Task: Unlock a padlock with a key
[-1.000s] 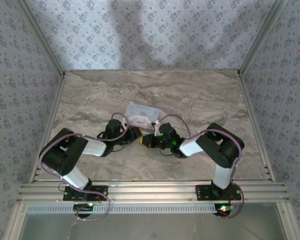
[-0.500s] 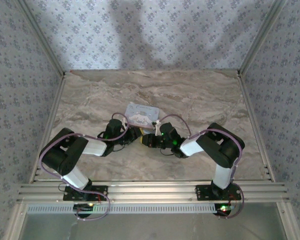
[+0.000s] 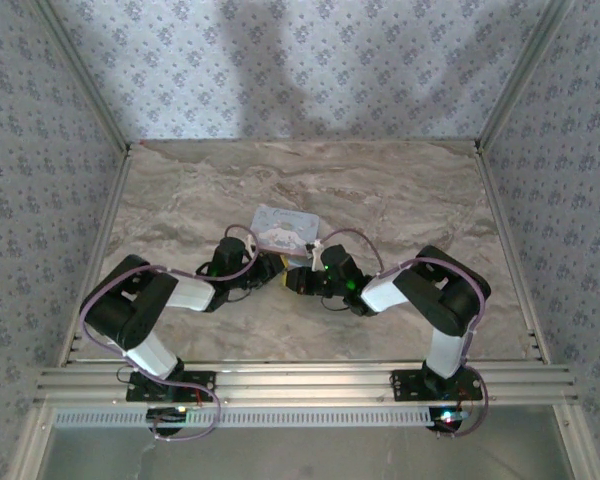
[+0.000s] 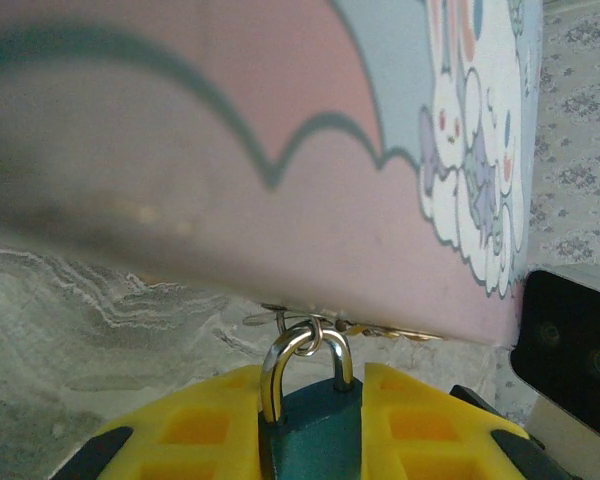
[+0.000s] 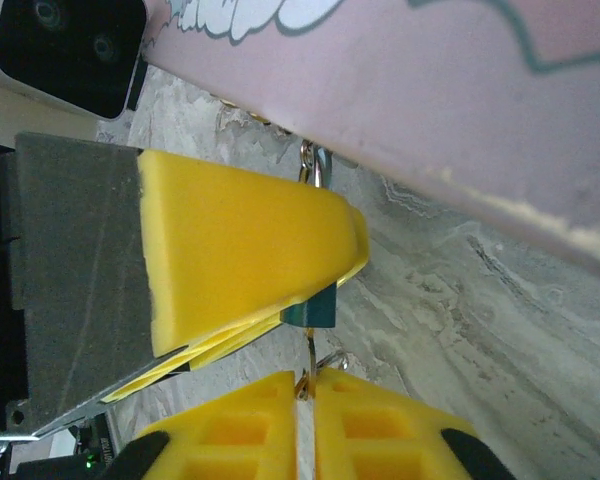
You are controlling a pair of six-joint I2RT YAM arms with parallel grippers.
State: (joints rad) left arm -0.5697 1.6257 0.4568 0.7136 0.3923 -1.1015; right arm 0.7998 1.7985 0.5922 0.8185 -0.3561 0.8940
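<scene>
The small teal padlock [image 4: 310, 435] sits upright between the yellow pads of my left gripper [image 4: 310, 405], which is shut on its body. Its silver shackle [image 4: 280, 365] is closed and has a thin ring looped through it. In the right wrist view, the padlock's bottom corner [image 5: 315, 312] pokes out under a left pad [image 5: 240, 250]. The slim key [image 5: 308, 350] runs from that corner down into my right gripper [image 5: 306, 385], which is shut on it. From above, the left gripper [image 3: 268, 268] and the right gripper [image 3: 298, 279] meet tip to tip just in front of the tin.
The pale blue cartoon-printed tin [image 3: 283, 228] lies right behind both grippers, its pink side [image 4: 280, 200] very close. A ring with loose keys [image 4: 390, 329] lies at its base. Patterned walls and metal rails [image 3: 300, 380] enclose the marble table [image 3: 400, 190].
Both arms stay almost in place. The right gripper has crept slightly toward the tin, and both grips are kept.
</scene>
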